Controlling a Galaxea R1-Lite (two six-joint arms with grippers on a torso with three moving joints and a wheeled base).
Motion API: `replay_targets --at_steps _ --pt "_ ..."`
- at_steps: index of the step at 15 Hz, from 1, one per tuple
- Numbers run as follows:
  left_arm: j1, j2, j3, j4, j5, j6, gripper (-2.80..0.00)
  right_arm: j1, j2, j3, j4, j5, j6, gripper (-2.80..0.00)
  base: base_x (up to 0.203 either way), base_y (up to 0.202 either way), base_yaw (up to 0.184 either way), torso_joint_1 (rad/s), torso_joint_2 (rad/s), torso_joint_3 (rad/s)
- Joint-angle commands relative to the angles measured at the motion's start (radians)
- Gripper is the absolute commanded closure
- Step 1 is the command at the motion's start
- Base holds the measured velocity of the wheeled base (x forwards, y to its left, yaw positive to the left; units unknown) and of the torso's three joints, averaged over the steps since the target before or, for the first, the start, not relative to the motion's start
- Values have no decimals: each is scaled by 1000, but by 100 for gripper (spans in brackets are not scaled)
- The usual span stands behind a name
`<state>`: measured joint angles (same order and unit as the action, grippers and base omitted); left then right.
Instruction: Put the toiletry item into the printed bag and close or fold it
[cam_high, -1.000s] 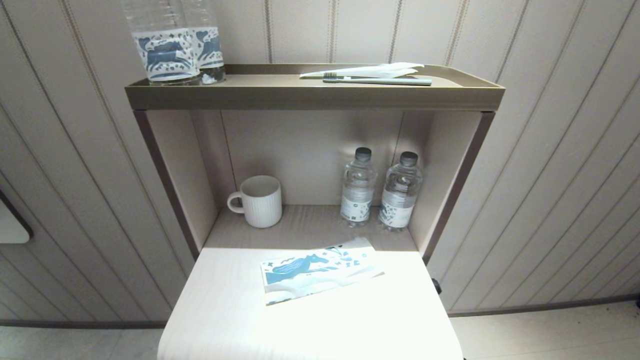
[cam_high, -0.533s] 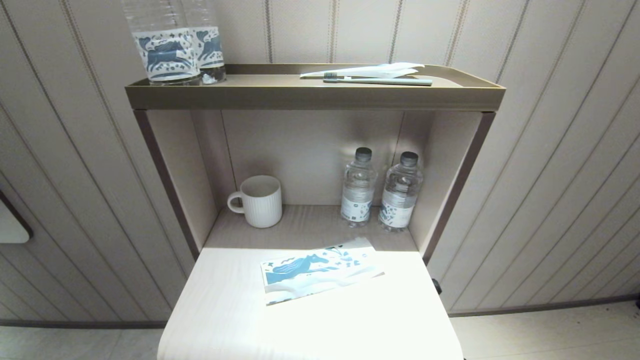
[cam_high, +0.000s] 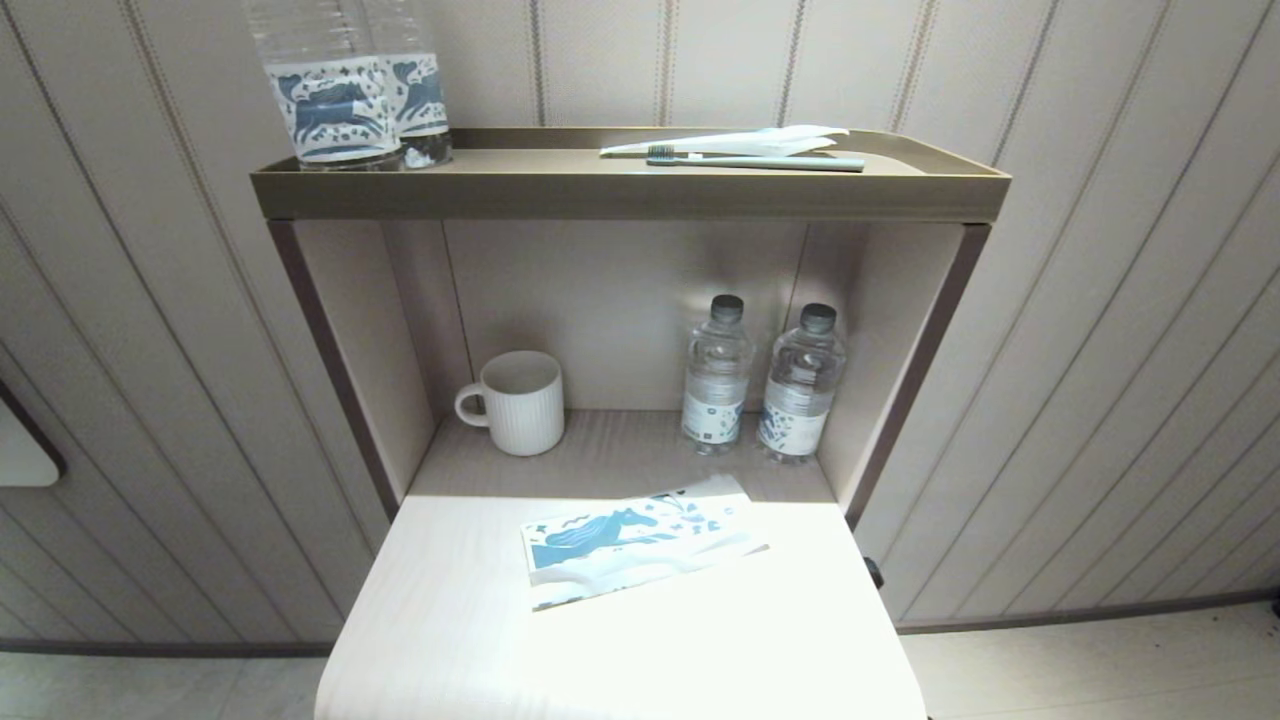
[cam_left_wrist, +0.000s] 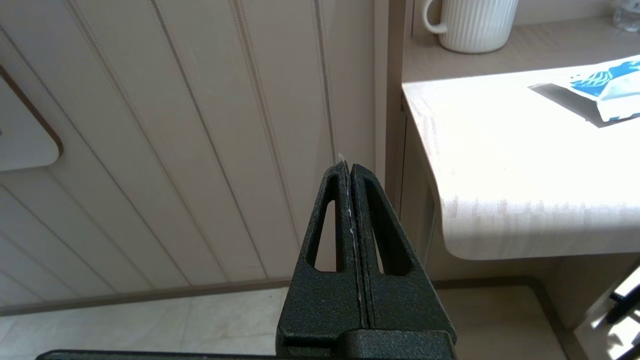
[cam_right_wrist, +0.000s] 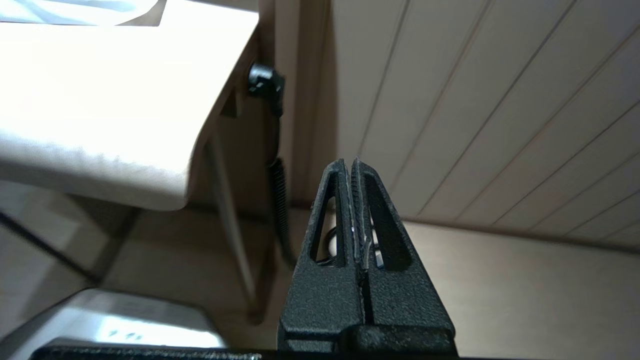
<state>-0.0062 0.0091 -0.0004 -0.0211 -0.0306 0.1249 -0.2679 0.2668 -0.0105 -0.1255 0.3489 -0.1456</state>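
Observation:
The printed bag (cam_high: 640, 545), a flat white pouch with a blue-grey horse, lies on the pale table top (cam_high: 500, 620); its corner also shows in the left wrist view (cam_left_wrist: 607, 90). A grey-green toothbrush (cam_high: 755, 161) rests on the top shelf beside a plain white wrapper (cam_high: 740, 141). Neither arm appears in the head view. My left gripper (cam_left_wrist: 348, 166) hangs shut and empty, low beside the table's left edge. My right gripper (cam_right_wrist: 349, 162) is shut and empty, low off the table's right side.
A white ribbed mug (cam_high: 518, 402) and two water bottles (cam_high: 716, 372) (cam_high: 802, 385) stand in the alcove behind the bag. Two larger bottles (cam_high: 340, 85) stand on the shelf's left end. Panelled walls flank the unit; a black cable (cam_right_wrist: 277, 200) hangs under the table's right side.

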Motion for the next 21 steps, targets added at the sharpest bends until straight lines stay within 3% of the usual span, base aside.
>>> replay_targets --at_steps 1,3,4,7,10,12,15,17,19,21 --pt "0 -8 0 0 0 1 0 2 5 -31 108 24 17 0 0 0 0 0 0 0" --pt "0 -8 0 -2 1 5 0 7 3 -55 163 147 -24 0 0 0 0 0 0 0" --pt "0 -8 0 -2 1 7 0 16 2 -57 165 162 -34 0 0 0 0 0 0 0" --pt "0 -8 0 -2 0 4 0 11 -11 -56 164 131 -14 0 0 0 0 0 0 0" --pt "0 -8 0 -2 0 5 0 114 22 -56 161 105 -9 0 0 0 0 0 0 0" --pt "0 -8 0 -2 -2 -4 0 154 7 -55 161 10 -7 0 0 0 0 0 0 0" --pt "0 -8 0 0 3 -8 0 155 -2 3 41 -294 3 0 0 0 0 0 0 0" --pt "0 -8 0 -2 3 -8 0 161 -5 7 150 -310 11 0 0 0 0 0 0 0" --pt "0 -8 0 -2 2 -5 0 234 -42 9 155 -312 21 0 0 0 0 0 0 0" --pt "0 -8 0 -1 0 -5 0 257 -188 9 149 -313 32 0 0 0 0 0 0 0"
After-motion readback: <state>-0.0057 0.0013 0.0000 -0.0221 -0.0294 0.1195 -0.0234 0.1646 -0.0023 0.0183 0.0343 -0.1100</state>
